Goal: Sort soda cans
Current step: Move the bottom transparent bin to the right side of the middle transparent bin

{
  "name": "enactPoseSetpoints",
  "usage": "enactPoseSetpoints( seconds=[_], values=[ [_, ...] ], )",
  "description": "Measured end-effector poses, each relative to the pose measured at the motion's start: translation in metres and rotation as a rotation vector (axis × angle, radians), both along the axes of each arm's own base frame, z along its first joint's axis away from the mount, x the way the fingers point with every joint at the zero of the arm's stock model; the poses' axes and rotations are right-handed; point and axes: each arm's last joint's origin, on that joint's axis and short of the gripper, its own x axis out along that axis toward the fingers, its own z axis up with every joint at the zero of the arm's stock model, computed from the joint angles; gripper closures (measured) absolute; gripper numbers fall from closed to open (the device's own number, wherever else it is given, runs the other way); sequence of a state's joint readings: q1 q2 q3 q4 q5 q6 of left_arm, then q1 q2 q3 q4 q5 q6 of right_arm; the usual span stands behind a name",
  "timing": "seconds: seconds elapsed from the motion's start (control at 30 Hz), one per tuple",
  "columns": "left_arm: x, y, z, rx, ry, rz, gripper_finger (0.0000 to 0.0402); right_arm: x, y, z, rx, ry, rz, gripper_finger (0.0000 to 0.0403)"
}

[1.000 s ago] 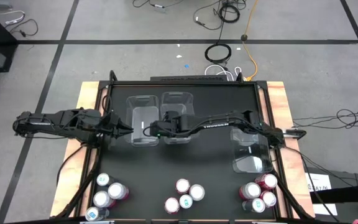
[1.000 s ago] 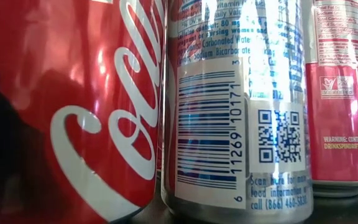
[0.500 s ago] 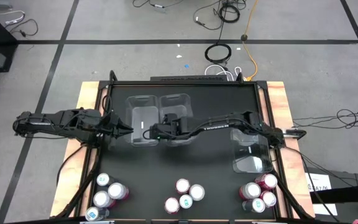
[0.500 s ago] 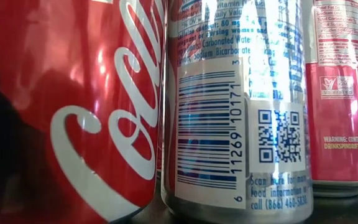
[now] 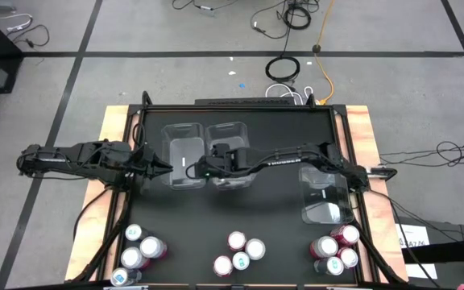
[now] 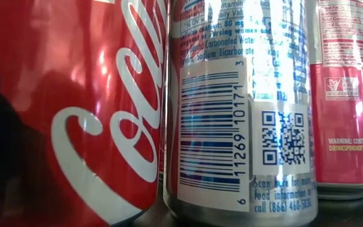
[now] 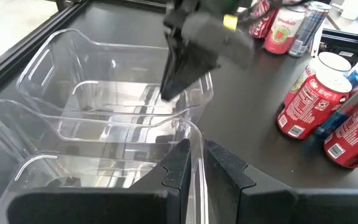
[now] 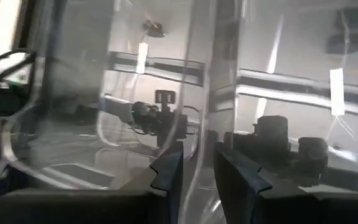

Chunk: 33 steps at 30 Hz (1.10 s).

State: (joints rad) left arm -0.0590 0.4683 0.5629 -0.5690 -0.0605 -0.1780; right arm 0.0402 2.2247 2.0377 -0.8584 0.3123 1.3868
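Two clear bins stand side by side at the far middle, the left bin (image 5: 184, 155) and the middle bin (image 5: 230, 149). My left gripper (image 7: 194, 165) is shut on the left bin's wall. My right gripper (image 8: 197, 165) reaches in from the right, slanting down. It is slightly open, with a clear bin wall (image 8: 197, 93) between its fingers where the two bins meet (image 5: 198, 170). Soda cans stand upright along the near edge in three groups: left (image 5: 139, 246), middle (image 5: 238, 251) and right (image 5: 337, 248). The low view is filled by a red can (image 6: 74, 107), a silver can (image 6: 244, 113) and a pink can (image 6: 348, 94). My left gripper pinches the left bin's wall at its rim (image 7: 196, 140), one finger inside the bin and one outside. The fingers come nearly level from the table's left. The bin stands upright on the table.
A third clear bin (image 5: 326, 197) stands at the right, under my right arm. The black table top (image 5: 240, 209) lies bare between the bins and the cans. Wooden borders (image 5: 113, 129) edge the table on the left and right.
The middle bin has slid a little toward the left bin, with my right gripper at its wall. My left gripper has kept still on the left bin.
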Motion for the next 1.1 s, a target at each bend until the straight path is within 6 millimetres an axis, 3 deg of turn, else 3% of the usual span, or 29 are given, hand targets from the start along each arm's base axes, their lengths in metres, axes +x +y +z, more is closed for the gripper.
enactPoseSetpoints(
  seconds=[0.2,0.6,0.73,0.83,1.1],
  values=[
    [0.0,0.0,0.0,0.0,0.001,0.0,0.0348,-0.018,-0.004,0.022,-0.033,0.071,0.047,0.0321],
    [0.0,0.0,0.0,-0.002,0.0,-0.001,0.0348,-0.078,0.004,0.065,-0.053,0.329,0.091,0.0321],
    [0.0,0.0,0.0,-0.004,0.001,-0.004,0.0348,-0.099,0.015,0.067,-0.083,0.481,0.032,0.0321],
    [0.0,0.0,0.0,-0.004,0.001,-0.005,0.0348,-0.107,0.024,0.069,-0.091,0.48,0.044,0.0321],
    [0.0,0.0,0.0,-0.003,-0.001,-0.005,0.0348,-0.137,0.055,0.048,-0.071,0.552,0.017,0.0321]
  ],
)
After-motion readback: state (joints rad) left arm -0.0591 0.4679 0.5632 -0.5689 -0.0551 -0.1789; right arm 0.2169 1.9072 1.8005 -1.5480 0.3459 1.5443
